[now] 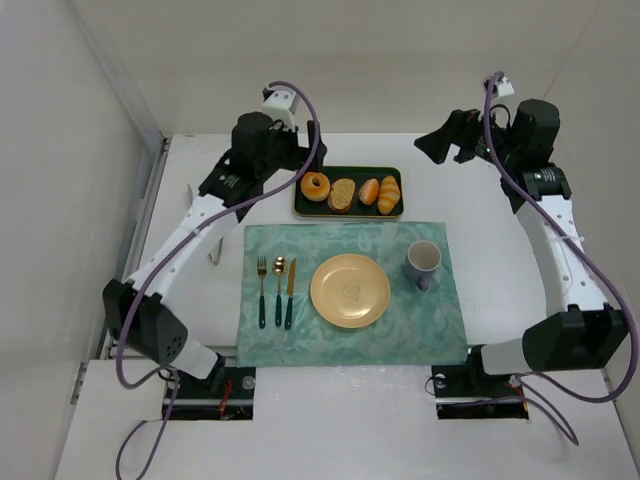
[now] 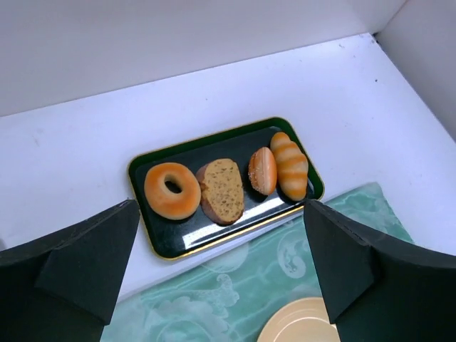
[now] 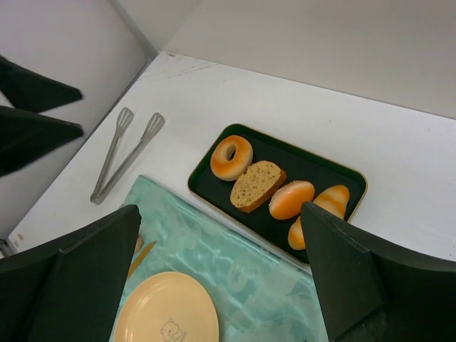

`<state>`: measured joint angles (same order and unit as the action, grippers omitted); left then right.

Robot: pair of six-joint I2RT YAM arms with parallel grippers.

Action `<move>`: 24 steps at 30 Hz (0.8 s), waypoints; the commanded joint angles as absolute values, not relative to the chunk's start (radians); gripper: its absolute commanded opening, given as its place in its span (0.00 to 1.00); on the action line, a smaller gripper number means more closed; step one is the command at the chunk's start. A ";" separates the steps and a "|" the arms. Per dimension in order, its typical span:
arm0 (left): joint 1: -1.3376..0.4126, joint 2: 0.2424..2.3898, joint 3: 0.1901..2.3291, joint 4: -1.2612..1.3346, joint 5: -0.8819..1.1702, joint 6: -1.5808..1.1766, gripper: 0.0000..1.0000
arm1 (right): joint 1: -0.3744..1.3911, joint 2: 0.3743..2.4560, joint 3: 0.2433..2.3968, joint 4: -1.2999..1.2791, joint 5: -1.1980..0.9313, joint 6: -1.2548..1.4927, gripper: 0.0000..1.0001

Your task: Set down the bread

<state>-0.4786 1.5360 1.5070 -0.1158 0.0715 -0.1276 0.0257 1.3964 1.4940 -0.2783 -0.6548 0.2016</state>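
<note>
the bread is lying as four pieces in a row on the dark tray (image 2: 167,239), which is sitting at the middle of the far edge of the table (image 1: 480,230), just beyond the far edge of the green placemat (image 1: 420,320). a bagel (image 2: 172,189) is lying at the left end, then a brown slice (image 2: 221,189), a round bun (image 2: 263,170) and a striped roll (image 2: 290,164), the last two touching each other. which piece is meant cannot be told from the task. all of them are being judged as light and soft, with a crust that is likely giving way under a hard squeeze, so a gentle grip is being advised. the bagel, lying against the slice, is being judged the easiest to take, across its ring or across one side through the hole; the slice is thin and crumbly and is better taken by its long edges. the left gripper (image 2: 219,214) is being held above the tray and tilted down toward it, its jaws spread wide and holding nothing, with the arm reaching from the near left corner toward the far edge. the right gripper (image 3: 219,210) is also gaping wide and empty; it is being held high near the far right corner, well apart from the tray and pointing toward it. the plate (image 1: 350,290) at the middle of the placemat is bare and is being judged the likely place for the bread.
</note>
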 commanded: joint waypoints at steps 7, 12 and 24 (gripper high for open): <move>-0.466 1.220 1.232 -0.127 -0.106 -0.028 1.00 | 0.086 1.255 1.466 -0.277 -0.748 0.087 0.99; -0.362 1.095 1.096 -0.127 -0.063 -0.006 1.00 | 0.426 1.255 1.499 -0.422 -0.211 -0.035 0.99; -0.258 1.092 0.894 -0.163 -0.244 -0.067 1.00 | 0.598 1.279 1.322 -0.319 0.077 -0.072 1.00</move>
